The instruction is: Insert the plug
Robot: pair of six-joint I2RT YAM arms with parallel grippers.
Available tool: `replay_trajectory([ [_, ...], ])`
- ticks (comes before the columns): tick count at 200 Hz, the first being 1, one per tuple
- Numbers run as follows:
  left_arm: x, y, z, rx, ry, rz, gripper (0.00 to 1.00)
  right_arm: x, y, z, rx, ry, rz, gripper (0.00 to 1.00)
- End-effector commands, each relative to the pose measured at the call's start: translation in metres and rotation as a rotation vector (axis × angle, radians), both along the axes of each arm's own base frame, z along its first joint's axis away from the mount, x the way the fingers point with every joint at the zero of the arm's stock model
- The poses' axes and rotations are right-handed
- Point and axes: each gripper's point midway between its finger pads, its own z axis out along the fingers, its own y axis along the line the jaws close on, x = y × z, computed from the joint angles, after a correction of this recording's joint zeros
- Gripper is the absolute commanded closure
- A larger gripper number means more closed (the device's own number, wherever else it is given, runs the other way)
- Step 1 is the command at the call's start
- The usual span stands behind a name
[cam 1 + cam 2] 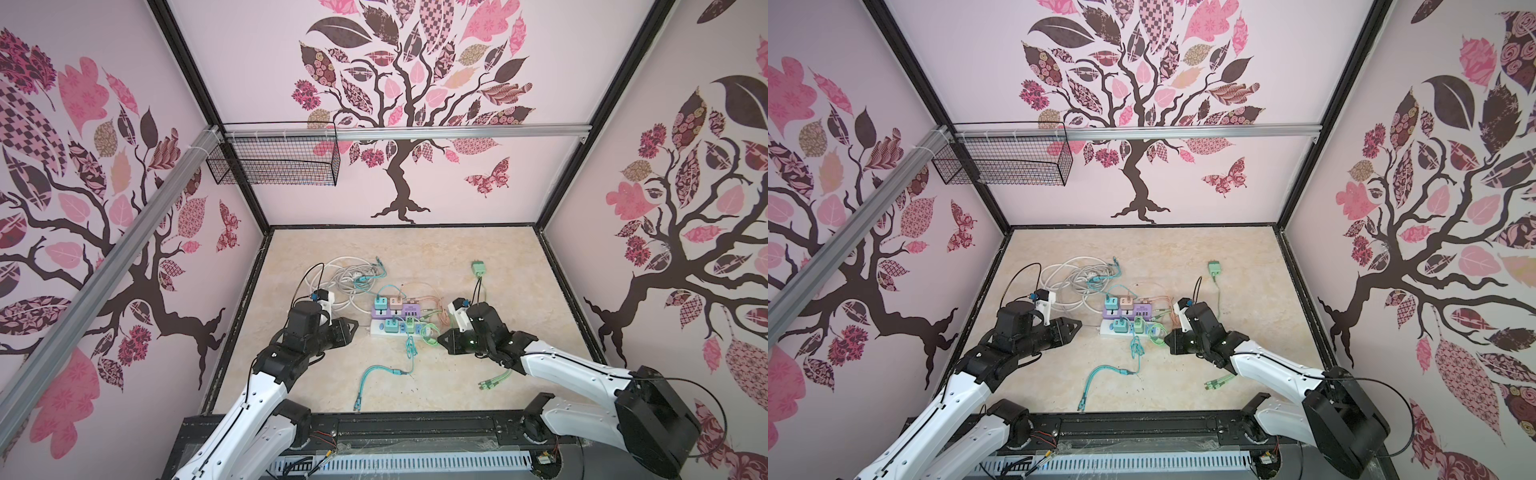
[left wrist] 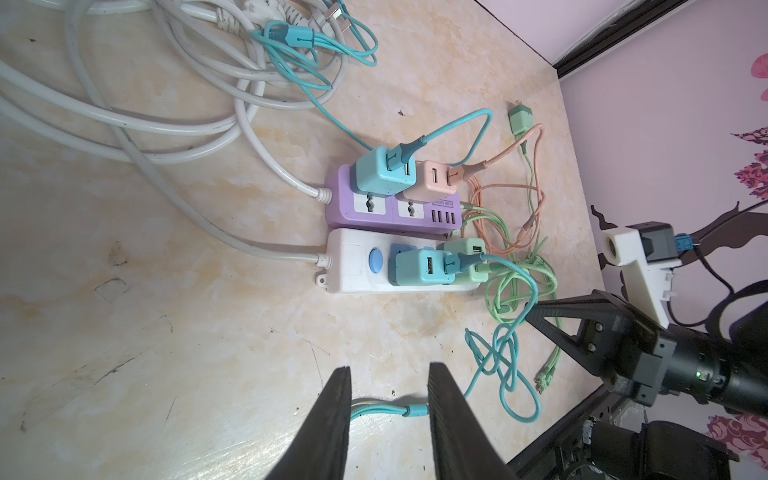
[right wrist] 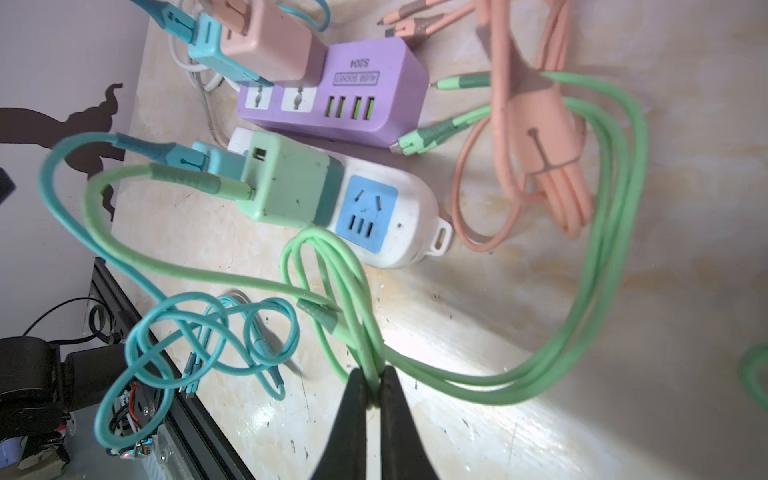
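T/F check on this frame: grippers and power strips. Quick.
1. The right gripper is shut on the green cable. True.
2. The left gripper is gripping a cable too. False: it is open and empty.
3. A pink adapter sits plugged into the purple power strip. True.
4. Every socket on the white power strip is taken. False: the blue socket at its end is free.
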Motion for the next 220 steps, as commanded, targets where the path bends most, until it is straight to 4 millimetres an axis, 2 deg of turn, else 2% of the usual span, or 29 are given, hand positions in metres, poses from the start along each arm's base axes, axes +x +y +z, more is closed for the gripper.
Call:
replay_trajectory([
  [1,0.004,0.001,0.019,-0.007,-0.052,0.007,0.65,0.0,0.008,0.02,0.011,-0.003,-0.001,0.96],
  [23,0.005,0.001,0.019,-0.008,-0.054,0.01,0.65,-0.006,0.022,0.035,0.017,-0.01,-0.006,0.96],
  [55,0.005,0.0,0.018,-0.015,-0.051,0.008,0.65,-0.02,0.047,0.04,0.02,0.02,-0.004,0.96],
  [76,0.005,0.0,0.018,-0.017,-0.05,0.005,0.65,-0.024,0.052,0.029,0.016,0.05,-0.023,0.93],
  [95,0.004,0.0,0.018,-0.018,-0.053,0.005,0.65,-0.024,0.05,0.014,-0.012,0.071,-0.027,0.88],
  [125,0.003,0.0,0.019,-0.017,-0.054,0.005,0.65,-0.027,0.033,-0.003,-0.132,0.067,-0.013,0.76],
  [154,0.003,0.0,0.019,-0.015,-0.053,0.004,0.65,-0.024,0.01,0.004,-0.198,0.023,-0.022,0.6],
  [197,0.004,-0.001,0.018,-0.017,-0.047,-0.002,0.65,-0.007,-0.042,0.025,-0.213,-0.052,-0.112,0.52],
  [220,0.005,-0.002,0.019,-0.018,-0.051,-0.005,0.65,0.005,-0.062,0.024,-0.212,-0.06,-0.175,0.52],
])
